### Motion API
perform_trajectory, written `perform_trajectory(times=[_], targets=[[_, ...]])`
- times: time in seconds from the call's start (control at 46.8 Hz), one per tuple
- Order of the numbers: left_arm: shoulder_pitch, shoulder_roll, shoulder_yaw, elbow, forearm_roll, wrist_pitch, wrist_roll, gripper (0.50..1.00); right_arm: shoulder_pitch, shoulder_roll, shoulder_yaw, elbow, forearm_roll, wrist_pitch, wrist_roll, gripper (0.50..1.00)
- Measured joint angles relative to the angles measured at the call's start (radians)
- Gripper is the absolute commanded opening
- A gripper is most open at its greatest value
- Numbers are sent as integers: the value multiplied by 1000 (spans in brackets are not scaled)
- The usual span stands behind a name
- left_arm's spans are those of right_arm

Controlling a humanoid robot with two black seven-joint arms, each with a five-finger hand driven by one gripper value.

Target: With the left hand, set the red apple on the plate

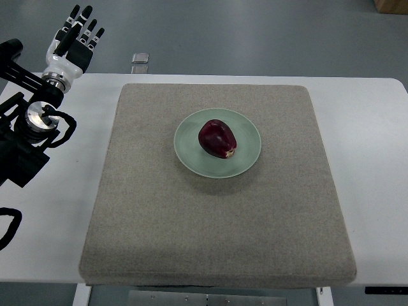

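Note:
A dark red apple lies on its side in the middle of a pale green plate, which rests on a grey felt mat. My left hand is raised at the far upper left, beyond the table's back edge, well away from the plate. Its black-tipped fingers are straight and spread, holding nothing. The left arm comes in along the left edge. No right arm shows in the top view.
The mat covers most of a white table. A small metal piece lies on the floor behind the table. A brown box corner shows at the top right.

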Motion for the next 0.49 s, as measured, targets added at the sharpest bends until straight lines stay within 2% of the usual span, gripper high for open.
perform_trajectory(times=[0.491], targets=[[7, -33, 1, 4, 2, 41, 1, 1000, 0, 0, 0, 0, 0, 0, 0, 930]])
